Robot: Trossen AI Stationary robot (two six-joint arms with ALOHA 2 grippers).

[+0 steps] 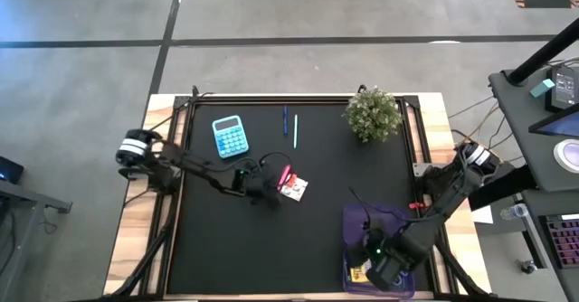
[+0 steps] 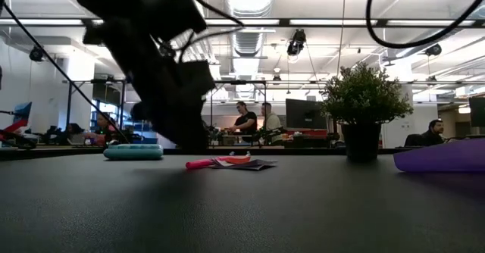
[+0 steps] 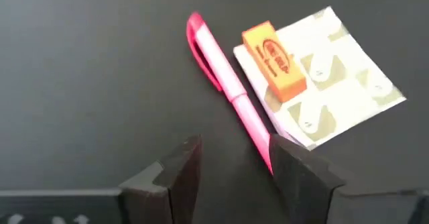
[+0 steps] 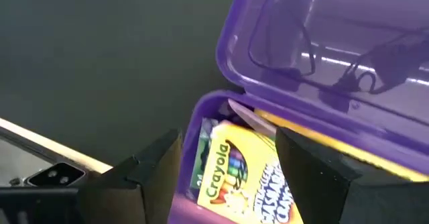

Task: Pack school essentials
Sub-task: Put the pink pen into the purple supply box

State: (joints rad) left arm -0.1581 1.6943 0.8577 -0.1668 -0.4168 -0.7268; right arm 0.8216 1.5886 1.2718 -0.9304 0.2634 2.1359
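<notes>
A pink pen [image 3: 224, 76] lies flat on the black table beside a white-and-tan packet [image 3: 335, 83], and an orange eraser [image 3: 273, 60] rests on the packet. My left gripper [image 3: 231, 170] hovers open near the table's middle [image 1: 274, 181]. The pen's near end runs under one fingertip [image 3: 288, 167]. My right gripper [image 4: 231, 163] is open over the open purple case [image 1: 384, 225] at the near right. A yellow-green crayon box [image 4: 234, 177] lies inside the case. Two thin blue pens [image 1: 289, 126] lie toward the far edge.
A blue calculator [image 1: 230, 136] lies far left of my left gripper. A bushy potted plant [image 1: 373, 114] stands at the far right. The case's raised purple lid [image 4: 322, 49] stands beyond my right gripper. People sit at desks in the room behind.
</notes>
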